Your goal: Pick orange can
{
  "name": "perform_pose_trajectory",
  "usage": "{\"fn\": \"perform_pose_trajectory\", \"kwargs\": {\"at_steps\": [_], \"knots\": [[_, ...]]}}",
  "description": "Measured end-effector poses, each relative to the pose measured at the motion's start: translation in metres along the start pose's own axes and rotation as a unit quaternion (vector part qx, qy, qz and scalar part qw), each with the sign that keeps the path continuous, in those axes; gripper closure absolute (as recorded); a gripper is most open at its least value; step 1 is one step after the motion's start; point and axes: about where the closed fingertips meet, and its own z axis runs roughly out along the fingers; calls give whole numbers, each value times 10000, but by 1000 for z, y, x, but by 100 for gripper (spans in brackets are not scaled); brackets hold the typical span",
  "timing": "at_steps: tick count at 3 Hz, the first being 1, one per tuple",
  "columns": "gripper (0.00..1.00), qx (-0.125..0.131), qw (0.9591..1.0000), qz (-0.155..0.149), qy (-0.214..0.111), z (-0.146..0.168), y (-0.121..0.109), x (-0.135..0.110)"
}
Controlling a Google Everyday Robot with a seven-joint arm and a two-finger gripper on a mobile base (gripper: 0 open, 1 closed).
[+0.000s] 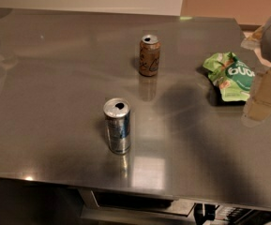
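The hand sits at the right edge of the frame, above the surface; whether it is wide or narrow I cannot tell. The orange can stands upright in the upper middle of the frame, to the left of the hand and slightly higher. Its long axis is vertical, with the silver pull-tab top facing up. A green snack bag lies between the two, so the reach probably has to pass over it. A silver and blue can stands lower left, well apart.
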Motion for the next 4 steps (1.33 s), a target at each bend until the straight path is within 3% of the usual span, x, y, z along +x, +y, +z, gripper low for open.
{"fn": "perform_pose_trajectory", "kwargs": {"at_steps": [1, 2, 4], "knots": [[0, 2, 10000, 0, -3, 0, 0, 0], [0, 62, 9998, 15, -169, 6, -15, -12], [0, 101, 9962, 269, -826, 39, -71, -66]]}}
